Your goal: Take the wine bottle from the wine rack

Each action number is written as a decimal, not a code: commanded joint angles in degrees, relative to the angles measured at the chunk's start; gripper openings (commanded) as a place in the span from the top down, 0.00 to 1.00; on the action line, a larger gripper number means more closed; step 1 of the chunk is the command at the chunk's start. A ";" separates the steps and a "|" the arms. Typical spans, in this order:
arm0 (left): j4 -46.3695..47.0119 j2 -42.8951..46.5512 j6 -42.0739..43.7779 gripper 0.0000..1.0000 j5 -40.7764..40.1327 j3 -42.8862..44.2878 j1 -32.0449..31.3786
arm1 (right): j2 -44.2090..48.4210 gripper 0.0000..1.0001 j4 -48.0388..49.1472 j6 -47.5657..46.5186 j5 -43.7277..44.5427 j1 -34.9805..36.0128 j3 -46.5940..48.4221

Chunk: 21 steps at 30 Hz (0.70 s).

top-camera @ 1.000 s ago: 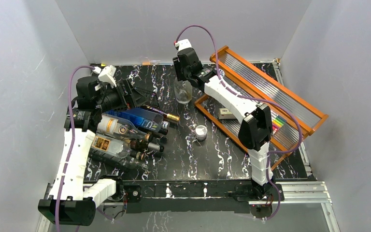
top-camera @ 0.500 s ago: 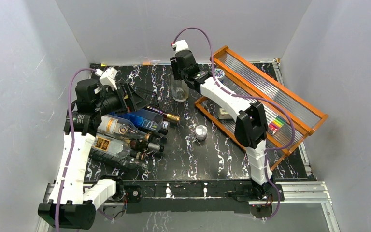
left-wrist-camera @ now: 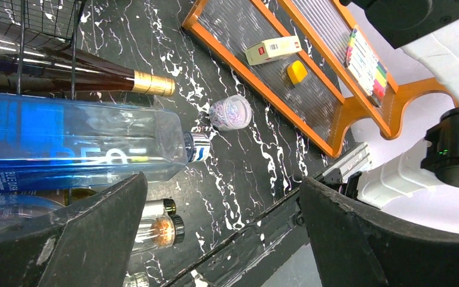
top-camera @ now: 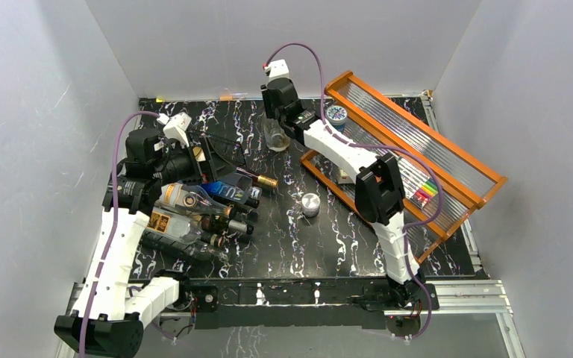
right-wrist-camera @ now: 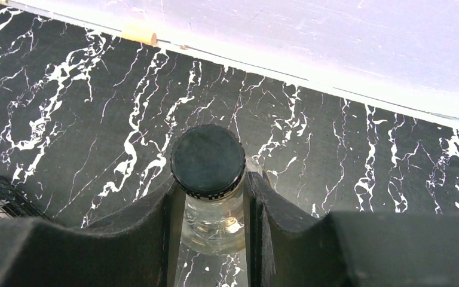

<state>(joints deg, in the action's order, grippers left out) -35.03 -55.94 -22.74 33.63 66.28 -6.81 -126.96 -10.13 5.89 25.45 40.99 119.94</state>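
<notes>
The right gripper (right-wrist-camera: pixel 210 185) is closed tight on the neck of a clear glass bottle (right-wrist-camera: pixel 208 160), one finger on each side just under its black cap. Seen from above, this pair sits toward 12 o'clock on the black marbled tabletop (top-camera: pixel 283 239). Whether the bottle's base touches the surface cannot be told.

The left gripper (left-wrist-camera: pixel 222 181) is spread fully wide and holds nothing. It hangs over the pile of bottles at about 9 o'clock. Beneath it lies a blue-tinted clear bottle (left-wrist-camera: pixel 72 143). Just beyond that, the wine bottle (left-wrist-camera: pixel 66 75), dark with a gold-foiled neck, lies on its side inside the wine rack (left-wrist-camera: pixel 21 36), its neck poking out toward 3 o'clock.

A small clear lidded cup (top-camera: pixel 310 204) stands near the tabletop's middle. An orange-framed shelf (top-camera: pixel 418 149) lies from 1 to 4 o'clock, and a cork (right-wrist-camera: pixel 138 34) rests at the far edge.
</notes>
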 commanded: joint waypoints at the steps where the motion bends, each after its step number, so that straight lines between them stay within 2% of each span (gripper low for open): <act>1: -1.02 0.09 1.12 0.02 -0.06 2.27 -0.73 | 9.58 0.99 13.50 0.52 1.81 -0.21 -6.31; 3: -0.92 0.10 1.20 0.02 -0.22 2.32 -0.75 | 10.34 0.88 13.39 0.44 1.92 -0.21 -7.47; 7: -1.17 -0.34 1.85 0.02 -1.64 2.90 -0.70 | 10.24 0.61 11.07 -0.88 1.34 -0.25 -6.53; 11: -1.77 -0.85 1.88 0.02 -2.66 3.56 -0.68 | 11.12 0.28 9.36 -1.08 0.92 -0.22 -6.62; 14: -1.65 -0.99 1.01 0.02 -2.75 3.59 -0.69 | 11.92 0.07 6.57 -0.89 0.93 -0.30 -5.91; 15: -1.65 -1.00 0.69 0.02 -2.73 3.58 -0.70 | 12.16 0.03 4.97 -0.73 1.03 -0.21 -5.25; 18: -1.66 -0.77 -0.28 0.02 -3.32 3.36 -0.70 | 13.90 0.02 -0.42 1.51 1.40 -0.16 -4.09; 21: -1.69 -0.56 -1.49 0.02 -3.42 3.32 -0.74 | 18.39 0.02 -5.30 6.66 0.00 0.29 -7.60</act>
<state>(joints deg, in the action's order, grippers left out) -36.12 -57.12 -22.41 30.35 67.68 -7.31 -116.71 -10.28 6.98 25.61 40.91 112.42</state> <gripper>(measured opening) 0.982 0.981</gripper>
